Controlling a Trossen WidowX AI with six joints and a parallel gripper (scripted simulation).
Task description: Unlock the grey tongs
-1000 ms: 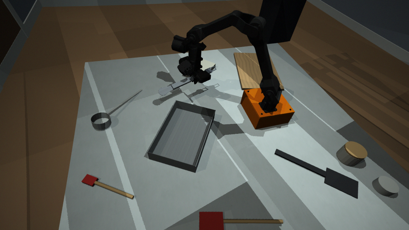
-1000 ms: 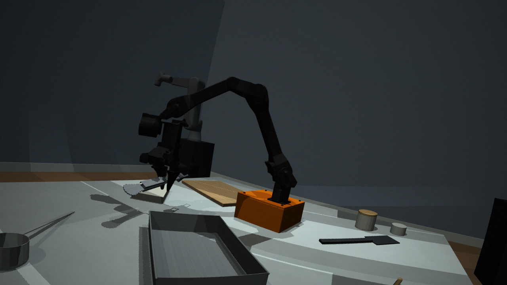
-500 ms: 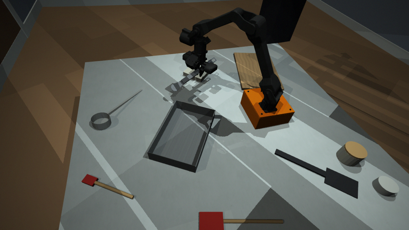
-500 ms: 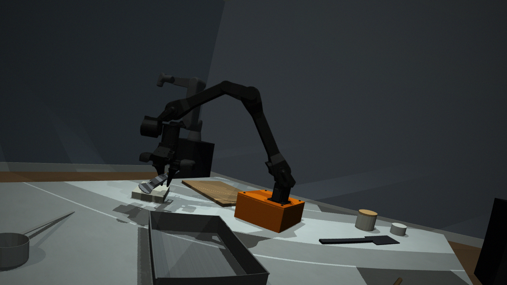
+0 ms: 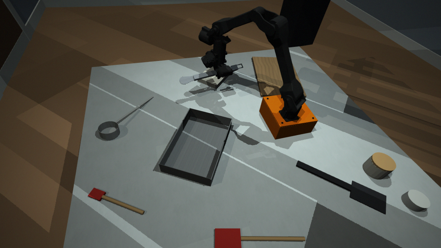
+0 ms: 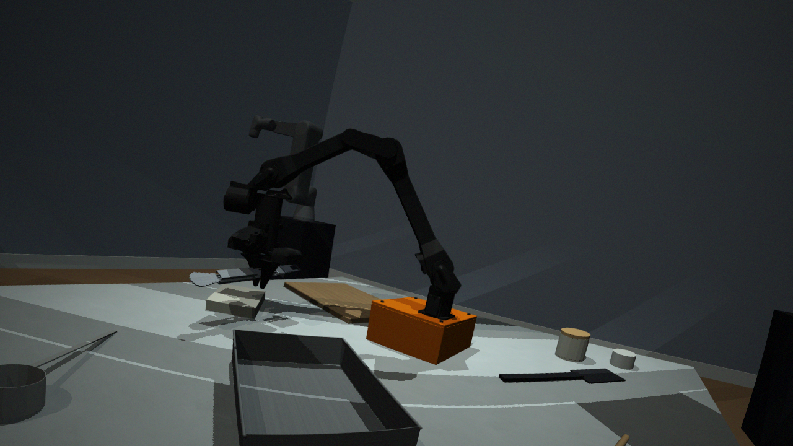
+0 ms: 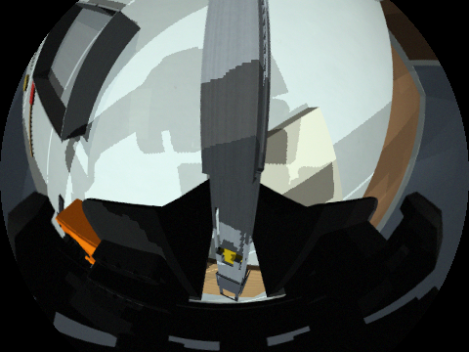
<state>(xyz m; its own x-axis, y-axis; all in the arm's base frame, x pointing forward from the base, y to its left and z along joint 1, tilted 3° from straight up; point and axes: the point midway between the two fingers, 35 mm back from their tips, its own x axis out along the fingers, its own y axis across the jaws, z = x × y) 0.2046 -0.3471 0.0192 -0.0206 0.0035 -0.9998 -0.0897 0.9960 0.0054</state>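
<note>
On the left of the desk (image 5: 129, 172) (image 6: 138, 388), the sieve (image 5: 108, 130) (image 6: 21, 393) lies with its thin handle slanting away from the ring. Nearer the front edge of the top view is a small red spatula (image 5: 96, 194). Next comes the tin (image 5: 185, 175) (image 6: 327, 435) (image 7: 90, 73), with nothing lying in it. Beyond it, the tongs (image 5: 205, 75) (image 6: 238, 275) (image 7: 232, 98) hang above the desk and over the pale block (image 5: 212, 80) (image 6: 232, 302) (image 7: 310, 147), roughly level, clamped in the end effector (image 5: 224, 75) (image 6: 260, 280) (image 7: 230, 182). Their scalloped tips point left, and the hinge end with its loop points toward the board. A larger red spatula (image 5: 227, 238) lies at the front. The board (image 5: 268, 73) (image 6: 327, 293) (image 7: 254, 284) is right of the tongs, which are apart from it. Then come the orange base (image 5: 288, 131) (image 6: 404, 335) (image 7: 78, 222), the black turner (image 5: 367, 196) (image 6: 596, 376), the jar (image 5: 379, 166) (image 6: 572, 345) and the white disc (image 5: 417, 200) (image 6: 622, 358).
</note>
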